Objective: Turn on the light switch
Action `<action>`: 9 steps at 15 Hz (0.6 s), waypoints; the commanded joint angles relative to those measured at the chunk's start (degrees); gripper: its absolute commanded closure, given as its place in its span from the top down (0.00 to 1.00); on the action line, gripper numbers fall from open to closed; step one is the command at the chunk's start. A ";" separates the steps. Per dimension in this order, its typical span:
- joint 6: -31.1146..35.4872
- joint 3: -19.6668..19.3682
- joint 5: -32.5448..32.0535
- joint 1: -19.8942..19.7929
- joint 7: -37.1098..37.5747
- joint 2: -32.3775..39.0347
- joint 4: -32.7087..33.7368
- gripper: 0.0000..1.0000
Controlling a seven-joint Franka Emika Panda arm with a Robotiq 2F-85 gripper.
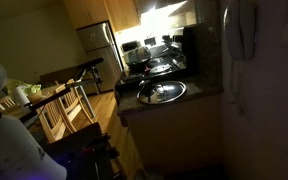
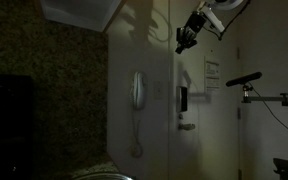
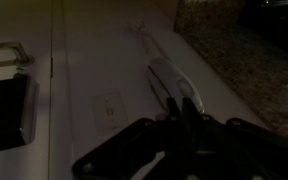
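Dark box point(image 3: 9, 110): fixed to the pale wall point(image 3: 94, 40) at the left edge of the wrist view, under a metal handle point(image 3: 4, 50).
Light switch point(image 3: 109, 108): small off-white plate, flat on the wall between the dark box and the wall phone point(image 3: 169, 80), apart from both.
Wall phone: white handset just right of the switch, its cord trailing.
Gripper point(image 3: 184, 115): dark, rising from the bottom edge near the switch and in front of the handset's end. Its jaws are nearly together and still closing.

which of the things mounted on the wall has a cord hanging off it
The white wall phone; its cord dangles below, unlike the flat light switch and dark box.
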 commanded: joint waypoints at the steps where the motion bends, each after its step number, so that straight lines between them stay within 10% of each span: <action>1: -1.04 -1.47 2.08 -1.06 0.34 3.45 4.12 0.00; 9: -0.37 -0.93 0.61 -1.33 0.36 3.19 2.93 0.00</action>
